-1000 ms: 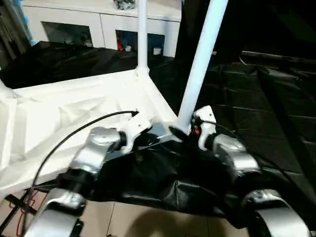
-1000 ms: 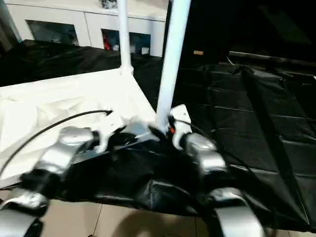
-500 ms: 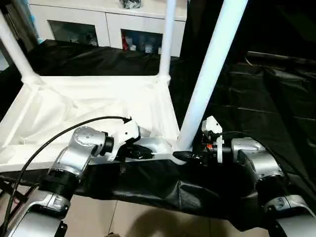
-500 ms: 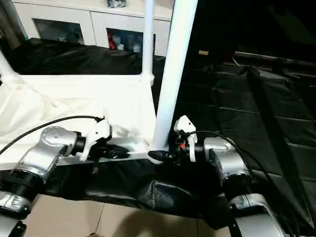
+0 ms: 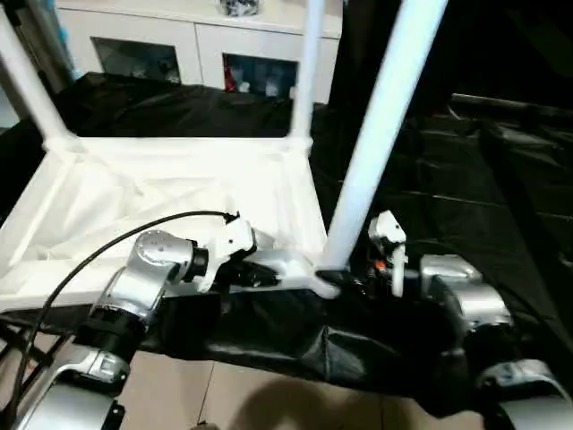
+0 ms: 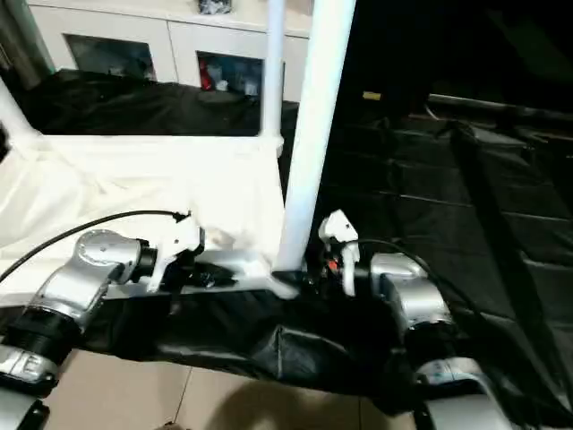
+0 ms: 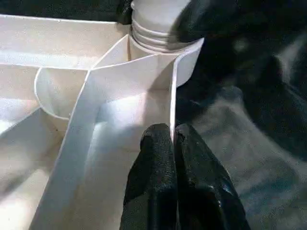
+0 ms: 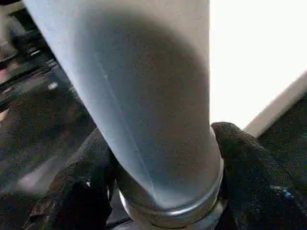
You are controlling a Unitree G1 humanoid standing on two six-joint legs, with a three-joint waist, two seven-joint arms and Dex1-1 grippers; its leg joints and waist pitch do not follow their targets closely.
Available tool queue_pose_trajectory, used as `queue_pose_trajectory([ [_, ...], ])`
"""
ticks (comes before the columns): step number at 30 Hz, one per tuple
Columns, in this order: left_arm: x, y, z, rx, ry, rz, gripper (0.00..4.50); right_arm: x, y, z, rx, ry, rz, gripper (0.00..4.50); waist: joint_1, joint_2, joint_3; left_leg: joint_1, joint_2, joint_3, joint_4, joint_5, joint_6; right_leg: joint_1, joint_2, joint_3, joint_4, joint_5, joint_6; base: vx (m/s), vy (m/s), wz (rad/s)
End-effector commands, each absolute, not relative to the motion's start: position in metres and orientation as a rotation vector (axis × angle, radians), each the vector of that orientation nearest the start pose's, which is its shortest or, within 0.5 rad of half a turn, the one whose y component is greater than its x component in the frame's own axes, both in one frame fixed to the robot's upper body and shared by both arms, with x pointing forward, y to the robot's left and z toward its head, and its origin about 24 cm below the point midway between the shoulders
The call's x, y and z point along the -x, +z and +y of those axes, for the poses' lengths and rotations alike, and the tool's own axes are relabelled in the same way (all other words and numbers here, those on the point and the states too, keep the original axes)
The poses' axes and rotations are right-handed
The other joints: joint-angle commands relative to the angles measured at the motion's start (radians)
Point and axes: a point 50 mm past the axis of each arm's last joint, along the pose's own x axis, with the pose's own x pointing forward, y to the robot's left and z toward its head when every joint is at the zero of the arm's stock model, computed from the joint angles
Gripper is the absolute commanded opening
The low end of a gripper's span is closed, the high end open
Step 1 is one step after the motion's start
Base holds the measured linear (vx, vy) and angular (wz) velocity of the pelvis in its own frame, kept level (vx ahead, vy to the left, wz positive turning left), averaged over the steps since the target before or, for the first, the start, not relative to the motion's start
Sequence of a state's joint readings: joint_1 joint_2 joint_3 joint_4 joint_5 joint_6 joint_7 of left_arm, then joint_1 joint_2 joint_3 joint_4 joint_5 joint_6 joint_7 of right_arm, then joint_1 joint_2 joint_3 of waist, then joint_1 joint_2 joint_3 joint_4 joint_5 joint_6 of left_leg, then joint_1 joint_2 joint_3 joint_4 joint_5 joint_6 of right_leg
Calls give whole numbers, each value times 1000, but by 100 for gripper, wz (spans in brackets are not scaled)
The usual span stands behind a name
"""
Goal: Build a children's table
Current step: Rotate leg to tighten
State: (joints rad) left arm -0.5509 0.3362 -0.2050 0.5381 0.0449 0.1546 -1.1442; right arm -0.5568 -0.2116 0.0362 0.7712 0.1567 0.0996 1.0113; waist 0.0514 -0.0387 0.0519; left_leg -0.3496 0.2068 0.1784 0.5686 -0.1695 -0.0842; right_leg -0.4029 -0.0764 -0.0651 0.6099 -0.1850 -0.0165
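Observation:
The children's table lies upside down, its white ribbed top (image 5: pixel 179 193) on a black sheet with legs pointing up. My left gripper (image 5: pixel 269 273) is shut on the thin near rim wall (image 7: pixel 171 96), just beside the corner socket (image 7: pixel 158 28). The near right leg (image 5: pixel 376 143) stands in that socket and leans slightly to the right. My right gripper (image 5: pixel 345 282) is closed around the leg's base, with one black finger (image 8: pixel 81 191) on each side of it. Two more legs (image 5: pixel 304 72) (image 5: pixel 27 85) stand at the far corners.
A white cabinet (image 5: pixel 197 45) with glass-fronted compartments stands at the back. The black sheet (image 5: pixel 466 179) covers the floor to the right and behind. Light tiled floor (image 5: pixel 251 394) shows at the near edge. A black cable (image 5: pixel 107 246) loops over my left forearm.
The head camera has shifted, bringing more of the table top into view. My right fingers have drawn in around the leg's base. My left gripper stays pinched on the rim.

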Motion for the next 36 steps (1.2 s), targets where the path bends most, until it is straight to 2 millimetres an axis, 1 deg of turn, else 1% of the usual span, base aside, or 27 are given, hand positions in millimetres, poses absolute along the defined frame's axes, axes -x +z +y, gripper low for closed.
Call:
queue_pose_trajectory([
  [1, -321, 50, 112, -315, -1175, 402, 0, -324, 12, -112, -40, 927, 400, 269, -2, 2, -52, 1, 22, -9, -66, -298, -6, 41, -66, 42, -92, -416, -172, 0, 0, 0],
  [3, -323, 48, 101, -299, -1143, 390, 0, -330, 6, -106, -62, 777, 437, 269, -6, 2, -52, 2, 21, -10, -66, -299, -6, 39, -66, 42, -98, -447, -154, 0, 0, 0],
  [4, -323, 48, 100, -299, -1142, 390, 0, -331, 6, -106, -62, 771, 438, 269, -9, 3, -52, 5, 21, -10, -66, -312, -4, 35, -64, 42, -100, -454, -150, 0, 0, 0],
  [5, -323, 48, 96, -292, -1136, 386, 0, -333, 5, -104, -72, 717, 450, 269, -12, 9, -52, 7, 20, -9, -65, -318, -3, 33, -62, 42, -101, -453, -150, 0, 0, 0],
  [6, -324, 49, 88, -287, -1132, 377, 0, -334, 3, -98, -84, 658, 464, 269, -14, 7, -52, 6, 19, -8, -64, -318, -1, 32, -61, 44, -103, -444, -149, 0, 0, 0],
  [7, -324, 49, 85, -288, -1131, 372, 0, -334, 2, -95, -90, 646, 469, 269, -15, 5, -53, 6, 18, -8, -65, -319, 0, 33, -60, 42, -102, -440, -147, 0, 0, 0],
  [8, -323, 50, 81, -284, -1137, 365, 0, -333, 2, -90, -78, 665, 465, 269, -15, 5, -53, 5, 19, -9, -65, -320, 1, 34, -60, 42, -101, -438, -146, 0, 0, 0],
  [9, -322, 50, 76, -282, -1155, 358, 0, -331, 2, -83, -77, 720, 450, 269, -14, -2, -55, 3, 20, -7, -64, -319, 8, 34, -60, 42, -101, -424, -148, 0, 0, 0],
  [10, -321, 51, 75, -282, -1160, 357, 0, -330, 2, -81, -77, 735, 444, 304, -12, -5, -54, 3, 20, -8, -64, -318, 13, 34, -61, 42, -101, -422, -149, 0, 0, 0],
  [11, -320, 51, 74, -282, -1167, 355, 0, -330, 4, -79, -90, 759, 431, 325, -12, -1, -53, 0, 20, -8, -65, -315, 17, 35, -62, 43, -100, -419, -149, 0, 0, 0],
  [12, -319, 51, 74, -285, -1173, 355, 0, -329, 6, -76, -126, 784, 421, 339, -11, -2, -55, -2, 21, -8, -66, -311, 20, 37, -62, 42, -99, -413, -148, 0, 0, 0],
  [13, -319, 51, 74, -286, -1174, 355, 0, -330, 6, -76, -134, 789, 418, 341, -10, -3, -56, -2, 22, -8, -66, -301, 23, 38, -63, 43, -96, -392, -155, 0, 0, 0],
  [16, -317, 51, 85, -306, -1206, 369, 0, -328, 14, -79, -62, 936, 376, 373, -9, 0, -58, -4, 23, -7, -65, -288, 29, 41, -63, 44, -92, -345, -171, 0, 0, 0],
  [17, -317, 51, 85, -306, -1207, 370, 0, -328, 14, -79, -61, 939, 375, 373, -9, -1, -58, -5, 22, -6, -64, -282, 33, 42, -61, 44, -91, -330, -174, 0, 0, 0],
  [19, -316, 50, 91, -316, -1227, 376, 0, -326, 18, -83, -53, 998, 360, 395, -10, -2, -60, -6, 21, -4, -62, -257, 44, 45, -60, 45, -85, -278, -190, 0, 0, 0],
  [21, -313, 51, 100, -335, -1279, 385, 0, -321, 22, -91, -38, 1100, 341, 395, -5, -4, -61, -7, 20, -3, -60, -244, 58, 49, -60, 44, -85, -266, -191, 0, 0, 0],
  [22, -313, 51, 102, -339, -1288, 386, 0, -320, 23, -93, -36, 1117, 340, 395, -4, -3, -61, -8, 20, -3, -60, -233, 65, 50, -60, 44, -83, -253, -193, 0, 0, 0],
  [24, -307, 52, 113, -353, -1376, 399, 0, -313, 25, -103, -13, 1228, 344, 395, -2, -6, -62, -9, 22, -3, -59, -211, 74, 53, -59, 44, -80, -219, -205, 0, 0, 0],
  [25, -306, 52, 115, -355, -1388, 402, 0, -313, 26, -105, -9, 1240, 346, 395, 0, -4, -62, -9, 25, -2, -59, -202, 78, 52, -58, 43, -75, -198, -214, 0, 0, 0],
  [27, -306, 53, 124, -375, -1403, 422, 0, -309, 27, -115, -8, 1294, 372, 395, 1, -1, -60, -6, 28, 1, -59, -200, 76, 50, -55, 41, -72, -183, -228, 0, 0, 0],
  [28, -307, 53, 127, -382, -1397, 427, 0, -308, 28, -118, -15, 1308, 382, 395, 5, -4, -59, -5, 29, 1, -60, -212, 73, 50, -55, 41, -73, -199, -229, 0, 0, 0],
  [29, -307, 53, 129, -387, -1393, 430, 0, -307, 28, -120, -20, 1319, 389, 380, 8, -5, -59, -3, 29, 1, -60, -215, 72, 51, -55, 41, -74, -207, -228, 0, 0, 0],
  [30, -310, 54, 135, -396, -1382, 437, 0, -304, 30, -127, -33, 1360, 418, 371, 13, -6, -57, 2, 31, 3, -59, -230, 68, 46, -58, 43, -76, -219, -229, 0, 0, 0],
  [31, -310, 54, 137, -398, -1384, 439, 0, -303, 30, -128, -32, 1370, 428, 371, 20, -4, -58, 7, 30, 4, -59, -237, 64, 44, -55, 44, -77, -229, -225, 0, 0, 0],
  [33, -311, 55, 138, -398, -1388, 440, 0, -301, 29, -130, -30, 1386, 443, 362, 22, -6, -56, 5, 32, 4, -61, -248, 53, 43, -58, 45, -77, -246, -224, 0, 0, 0],
  [34, -311, 56, 139, -396, -1392, 440, 0, -301, 29, -130, -27, 1389, 447, 340, 24, -6, -57, 2, 32, 2, -62, -245, 46, 46, -60, 45, -76, -257, -217, 0, 0, 0],
  [36, -310, 56, 140, -393, -1396, 440, 0, -301, 28, -129, -24, 1393, 449, 330, 27, -7, -58, 3, 31, 2, -62, -241, 39, 44, -61, 45, -76, -260, -211, 0, 0, 0],
])
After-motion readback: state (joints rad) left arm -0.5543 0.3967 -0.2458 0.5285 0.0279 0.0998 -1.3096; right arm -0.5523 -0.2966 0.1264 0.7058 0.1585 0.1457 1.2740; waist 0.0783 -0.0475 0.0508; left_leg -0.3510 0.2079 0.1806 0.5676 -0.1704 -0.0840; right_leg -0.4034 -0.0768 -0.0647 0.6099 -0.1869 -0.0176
